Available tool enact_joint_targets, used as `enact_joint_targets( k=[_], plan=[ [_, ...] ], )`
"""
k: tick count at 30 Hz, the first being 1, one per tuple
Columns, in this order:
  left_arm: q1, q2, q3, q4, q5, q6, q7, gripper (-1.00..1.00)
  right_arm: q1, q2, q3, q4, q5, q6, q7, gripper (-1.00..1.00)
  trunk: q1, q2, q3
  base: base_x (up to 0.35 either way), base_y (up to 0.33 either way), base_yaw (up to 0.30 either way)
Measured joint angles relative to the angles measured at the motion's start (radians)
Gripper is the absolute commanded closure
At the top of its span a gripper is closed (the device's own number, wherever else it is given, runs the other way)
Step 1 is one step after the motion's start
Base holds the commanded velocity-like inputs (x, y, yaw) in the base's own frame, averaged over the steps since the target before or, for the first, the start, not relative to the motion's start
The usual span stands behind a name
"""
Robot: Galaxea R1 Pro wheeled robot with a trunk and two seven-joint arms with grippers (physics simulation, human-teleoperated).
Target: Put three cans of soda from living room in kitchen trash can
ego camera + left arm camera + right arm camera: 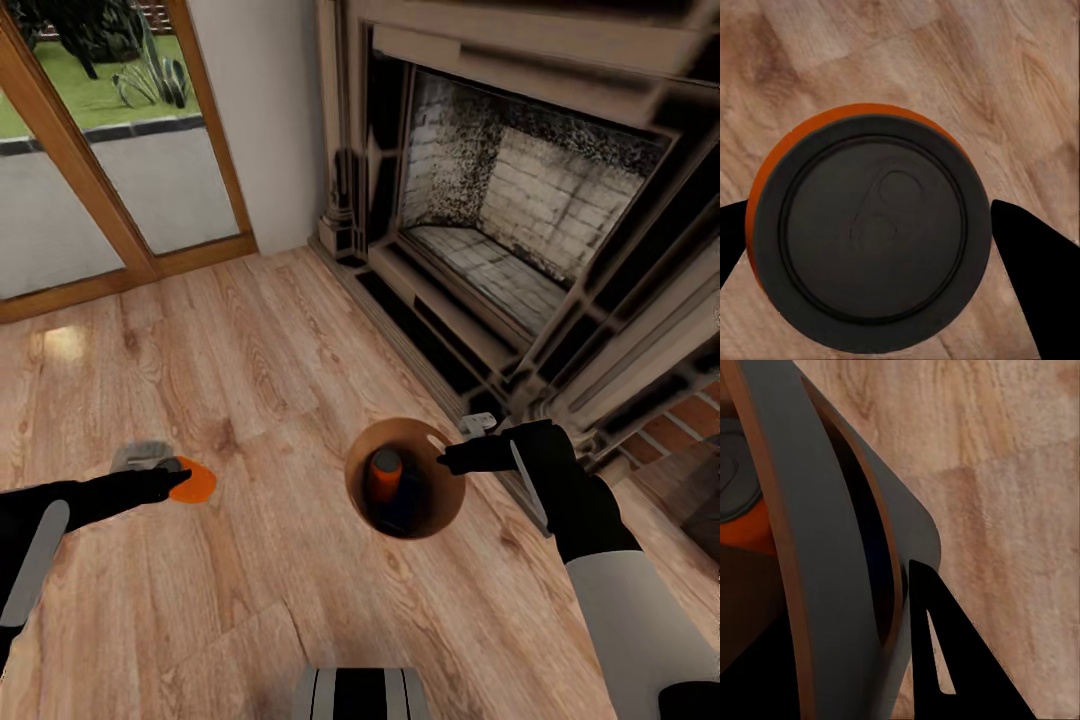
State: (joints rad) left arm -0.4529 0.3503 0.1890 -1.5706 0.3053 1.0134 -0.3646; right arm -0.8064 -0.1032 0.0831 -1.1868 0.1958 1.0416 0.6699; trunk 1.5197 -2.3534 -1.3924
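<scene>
Left gripper clamps one orange can; right gripper pinches bin rim, two cans inside

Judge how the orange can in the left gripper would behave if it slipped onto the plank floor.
The orange soda can is round-walled, so it would likely roll. Its smooth side probably slips easily between the left gripper fingers. It looks rigid.

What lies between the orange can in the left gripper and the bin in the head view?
Only bare wood floor lies between the orange can and the bin, seen in the head view.
</scene>
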Motion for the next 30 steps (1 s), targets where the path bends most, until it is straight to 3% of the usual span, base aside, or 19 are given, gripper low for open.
enact_joint_targets(
  k=[3,5,8,10,12,14,16,19,23,30],
  plan=[
    [-0.095,0.012,-0.003,0.003,-0.011,0.033,-0.024,1.00,-0.003,0.000,0.000,0.037,0.004,-0.001,0.001,1.00,-0.011,0.021,0.009,0.000,0.000,0.000],
    [-0.128,0.016,-0.004,0.023,-0.006,0.034,-0.041,1.00,-0.005,0.000,-0.001,0.058,0.005,-0.002,0.000,1.00,-0.019,0.035,0.016,0.000,0.000,0.000],
    [-0.181,0.022,-0.005,0.104,0.017,0.034,-0.128,1.00,-0.013,0.007,-0.002,0.121,0.008,-0.003,-0.001,1.00,-0.031,0.056,0.025,0.000,0.000,0.000],
    [-0.194,0.024,-0.005,0.132,0.020,0.034,-0.176,1.00,-0.026,0.013,-0.002,0.151,0.009,-0.005,-0.003,1.00,-0.038,0.070,0.031,0.000,0.000,0.000],
    [-0.211,0.025,-0.007,0.162,0.024,0.034,-0.277,1.00,-0.080,0.022,-0.003,0.260,-0.008,0.002,-0.011,1.00,-0.046,0.084,0.038,0.000,0.000,0.000],
    [-0.216,0.025,-0.015,0.163,0.024,0.034,-0.308,1.00,-0.119,0.025,-0.003,0.340,-0.015,0.004,-0.038,1.00,-0.054,0.098,0.044,0.000,0.000,0.000],
    [-0.221,0.025,-0.025,0.160,0.022,0.034,-0.320,1.00,-0.148,0.026,-0.004,0.395,0.011,-0.004,-0.067,1.00,-0.061,0.112,0.050,0.000,0.000,0.000],
    [-0.241,0.025,-0.054,0.148,0.024,0.034,-0.336,1.00,-0.214,0.030,-0.004,0.521,0.015,-0.005,-0.112,1.00,-0.073,0.133,0.059,0.000,0.000,0.000],
    [-0.250,0.027,-0.062,0.133,0.023,0.034,-0.355,1.00,-0.234,0.030,-0.006,0.556,-0.006,0.000,-0.120,1.00,-0.088,0.161,0.072,0.000,0.000,0.000],
    [-0.255,0.046,-0.065,0.125,0.025,0.034,-0.468,1.00,-0.242,0.032,-0.007,0.568,0.000,-0.001,-0.124,1.00,-0.115,0.210,0.094,0.000,0.000,0.000]
  ],
)
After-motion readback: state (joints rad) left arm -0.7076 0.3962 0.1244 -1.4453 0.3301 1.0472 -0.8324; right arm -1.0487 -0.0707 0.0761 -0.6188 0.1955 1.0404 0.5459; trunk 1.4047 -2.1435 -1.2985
